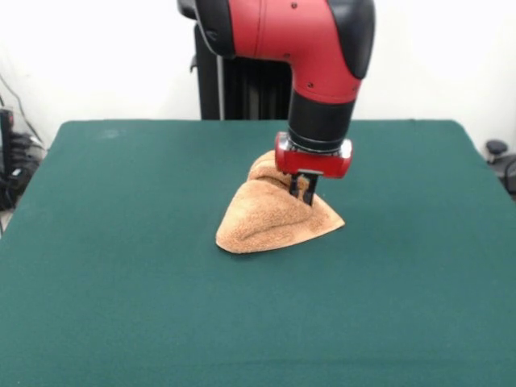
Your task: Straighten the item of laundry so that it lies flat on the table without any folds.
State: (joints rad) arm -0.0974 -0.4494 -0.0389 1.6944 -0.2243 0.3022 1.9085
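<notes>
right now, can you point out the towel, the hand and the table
towel (266, 226): front view, on the front slope of the bunched cloth
hand (304, 191): front view, at its tips, down in the top of the towel
table (121, 282): front view, on bare green top left of the towel

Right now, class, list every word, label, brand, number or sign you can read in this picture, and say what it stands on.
None: no readable text shows on the red arm, the hand, the towel or the table.
</notes>
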